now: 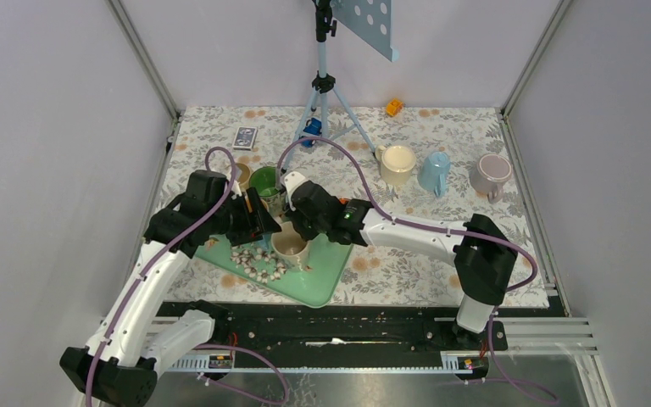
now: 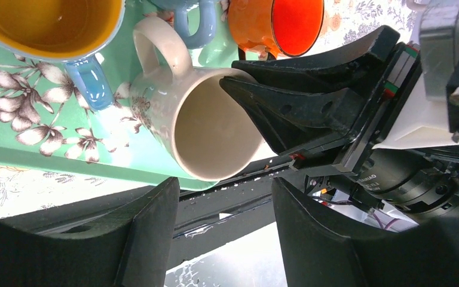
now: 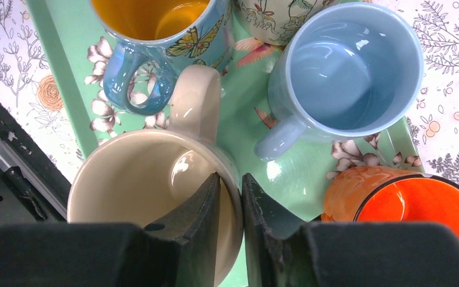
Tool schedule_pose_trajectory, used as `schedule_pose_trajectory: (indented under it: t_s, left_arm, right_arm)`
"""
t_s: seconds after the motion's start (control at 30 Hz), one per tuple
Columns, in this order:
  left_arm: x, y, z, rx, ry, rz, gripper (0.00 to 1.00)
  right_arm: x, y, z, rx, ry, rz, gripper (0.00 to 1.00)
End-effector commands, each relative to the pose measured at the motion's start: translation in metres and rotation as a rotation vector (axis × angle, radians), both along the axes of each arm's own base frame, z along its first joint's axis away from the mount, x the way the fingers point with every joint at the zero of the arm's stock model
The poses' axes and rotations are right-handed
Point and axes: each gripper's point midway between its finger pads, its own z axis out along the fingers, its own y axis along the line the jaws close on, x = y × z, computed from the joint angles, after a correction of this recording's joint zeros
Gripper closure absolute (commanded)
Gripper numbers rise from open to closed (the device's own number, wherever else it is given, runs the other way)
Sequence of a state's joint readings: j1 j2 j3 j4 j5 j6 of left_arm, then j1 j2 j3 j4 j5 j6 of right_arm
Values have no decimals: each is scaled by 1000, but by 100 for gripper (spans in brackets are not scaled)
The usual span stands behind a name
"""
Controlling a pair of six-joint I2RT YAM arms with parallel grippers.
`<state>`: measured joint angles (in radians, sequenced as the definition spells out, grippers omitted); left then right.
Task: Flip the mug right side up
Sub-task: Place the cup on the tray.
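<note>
The right gripper [image 3: 230, 179] pinches the rim of the cream mug [image 3: 131, 179], mouth-up at the tray's [image 3: 60, 66] near edge (righting looks nearly done). The left gripper [image 2: 224, 191] hangs open, empty. Next: release gently, lift clear.

Plain pale grey-lilac walls [image 1: 51, 127] on L, R & back, w/ aluminium frame posts [image 1: 143, 59] running up the rear corners. Table is covered w/ a white floral-print cloth [image 1: 449, 140], and a black base plate [image 1: 347, 326] runs along the near edge. Blue tripod [image 1: 322, 83] stands at back centre w/ a blue perforated board [image 1: 364, 21] up top; light is soft & even.
</note>
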<state>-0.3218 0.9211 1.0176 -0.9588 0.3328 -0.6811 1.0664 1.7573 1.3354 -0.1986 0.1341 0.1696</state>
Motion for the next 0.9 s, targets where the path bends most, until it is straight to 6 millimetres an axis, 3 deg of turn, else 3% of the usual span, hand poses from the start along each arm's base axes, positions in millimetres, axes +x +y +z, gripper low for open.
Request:
schedule_pose_trajectory:
  t_s: [0.0, 0.3, 0.67, 0.87]
  left_arm:
    - [5, -5, 11, -34, -64, -13, 37]
    - [4, -3, 9, -32, -63, -8, 38]
    - [2, -2, 8, -29, -69, -4, 38]
    - [1, -2, 6, -30, -65, -7, 38]
  right_arm:
    - [2, 3, 17, 37, -36, 30, 78]
    - [16, 19, 27, 84, -109, 59, 91]
    - [42, 36, 38, 192, -198, 108, 92]
    - [57, 36, 31, 161, -214, 124, 91]
